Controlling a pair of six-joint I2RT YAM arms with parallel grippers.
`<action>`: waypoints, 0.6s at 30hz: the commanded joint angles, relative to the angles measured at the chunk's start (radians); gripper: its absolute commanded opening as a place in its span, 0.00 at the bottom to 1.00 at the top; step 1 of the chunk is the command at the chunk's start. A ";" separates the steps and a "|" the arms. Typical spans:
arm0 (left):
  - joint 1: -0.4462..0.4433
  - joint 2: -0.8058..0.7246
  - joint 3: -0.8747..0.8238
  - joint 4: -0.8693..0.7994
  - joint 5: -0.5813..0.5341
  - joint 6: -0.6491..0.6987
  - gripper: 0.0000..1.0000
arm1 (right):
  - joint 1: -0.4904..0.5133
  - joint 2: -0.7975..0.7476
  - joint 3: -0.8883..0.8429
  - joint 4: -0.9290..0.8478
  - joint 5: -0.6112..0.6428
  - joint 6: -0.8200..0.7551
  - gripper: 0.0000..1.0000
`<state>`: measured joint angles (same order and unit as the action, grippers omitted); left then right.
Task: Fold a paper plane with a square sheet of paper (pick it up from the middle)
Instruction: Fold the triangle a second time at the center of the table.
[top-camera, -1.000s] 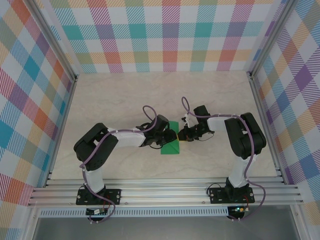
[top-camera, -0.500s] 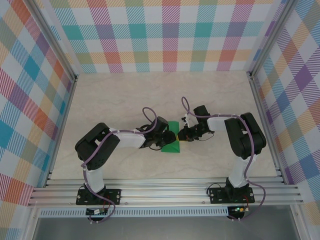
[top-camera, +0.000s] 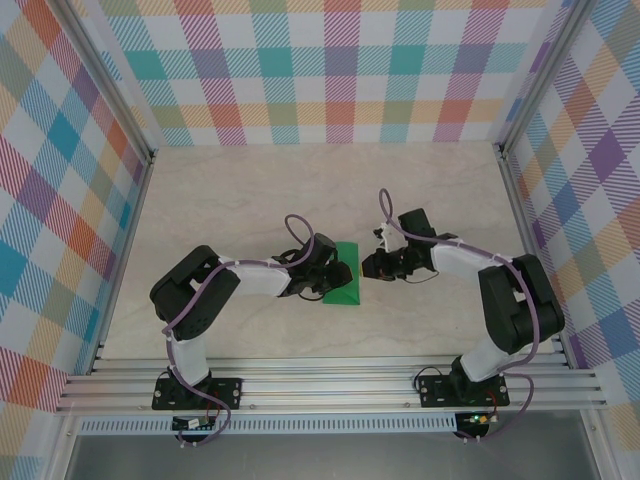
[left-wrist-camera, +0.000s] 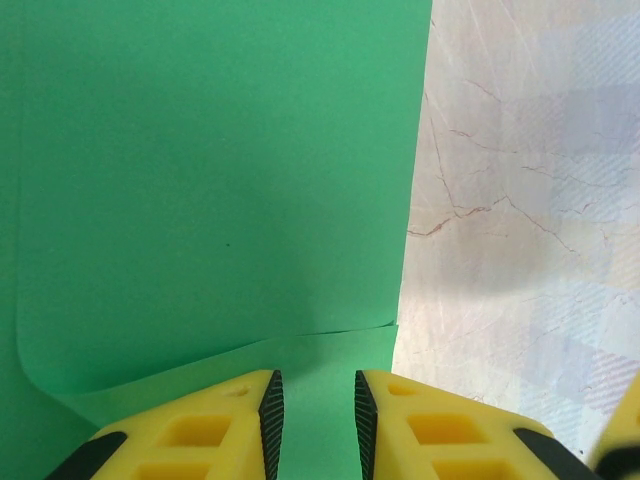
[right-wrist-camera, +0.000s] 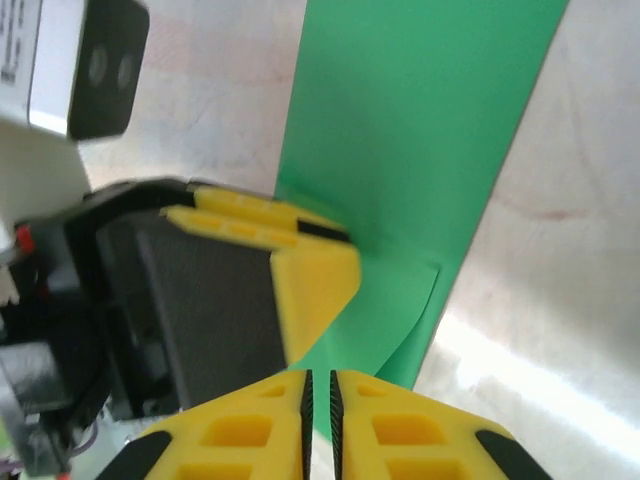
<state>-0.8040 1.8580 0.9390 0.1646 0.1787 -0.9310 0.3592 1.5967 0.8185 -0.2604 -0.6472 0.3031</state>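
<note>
The square sheet of paper (top-camera: 346, 290) is bright green and lies folded on the table's middle, one layer over another (left-wrist-camera: 220, 170). My left gripper (top-camera: 330, 272) reaches over it from the left. Its jaws (left-wrist-camera: 312, 392) stand a little apart with the tips low on the lower layer, just short of the upper flap's edge, and nothing is pinched between them. My right gripper (top-camera: 367, 266) hangs just off the sheet's right edge, shut and empty (right-wrist-camera: 320, 385). It looks across the green paper (right-wrist-camera: 420, 130) at the left gripper's yellow fingers (right-wrist-camera: 310, 280).
The pale marbled table (top-camera: 250, 200) is boxed in by plaid walls with aluminium posts (top-camera: 520, 200). A rail (top-camera: 330, 385) carrying both arm bases runs along the near edge.
The right arm has swung to the right and its gripper has drawn back off the paper's right edge. The left gripper and the sheet have stayed put.
</note>
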 joint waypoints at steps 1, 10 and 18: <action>-0.017 0.017 -0.018 -0.013 -0.004 -0.008 0.29 | 0.009 -0.007 -0.039 0.006 -0.103 0.057 0.12; -0.017 0.018 -0.016 -0.013 -0.004 -0.008 0.29 | 0.071 0.024 -0.050 0.028 -0.112 0.096 0.11; -0.017 0.012 -0.019 -0.016 -0.006 -0.009 0.29 | 0.088 0.100 -0.042 0.053 -0.083 0.126 0.11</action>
<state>-0.8043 1.8580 0.9390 0.1646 0.1787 -0.9310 0.4400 1.6775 0.7776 -0.2295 -0.7250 0.4114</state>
